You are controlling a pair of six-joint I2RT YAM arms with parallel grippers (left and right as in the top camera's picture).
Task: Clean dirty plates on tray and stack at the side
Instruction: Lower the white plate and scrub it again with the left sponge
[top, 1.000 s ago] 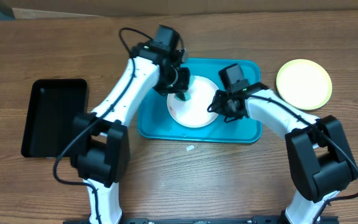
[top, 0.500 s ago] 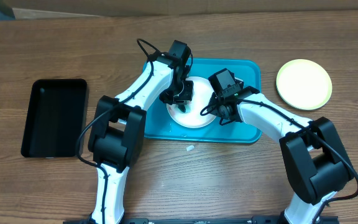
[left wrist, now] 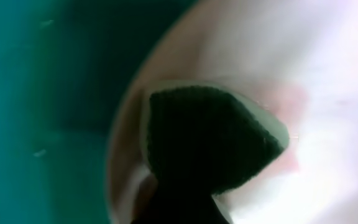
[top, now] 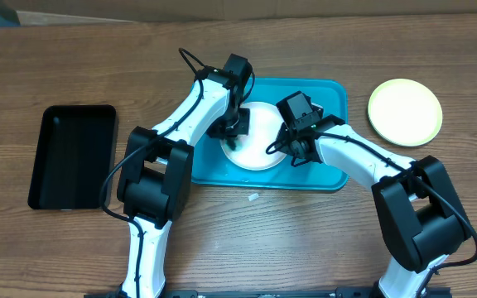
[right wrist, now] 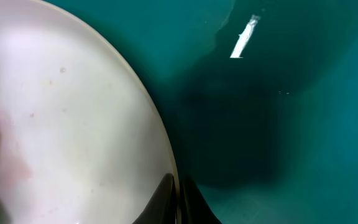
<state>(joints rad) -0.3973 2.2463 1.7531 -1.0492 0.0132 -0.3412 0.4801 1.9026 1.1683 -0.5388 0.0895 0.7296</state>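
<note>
Your left gripper hangs over the left side of the white plate, a bit left of the middle of the overhead view. Its jaws are squeezed tight on a dark pad with a pale edge. In the left wrist view the pad fills the lower middle, and its tip rests on the plate. A soft pink smear shows just right of the pad's tip. This view is blurry, so you cannot see the fingers themselves there.

Your right gripper sits at the right edge of the same plate. It is pinched thin on the plate's rim. In the right wrist view the dark fingers meet at the rim, at the bottom middle of the frame. The plate fills the left side there, and the blue tray fills the right side. A faint pink mark shows on the plate at the far left of that view.

The white plate lies inside the blue tray, near the middle of it. The tray sits in the middle of the brown table. The yellow-green plate lies on the table at the upper right, near the tray's right edge but outside it. A black tray lies at the left, well apart from the blue tray. A tiny white scrap lies on the table just below the blue tray.
</note>
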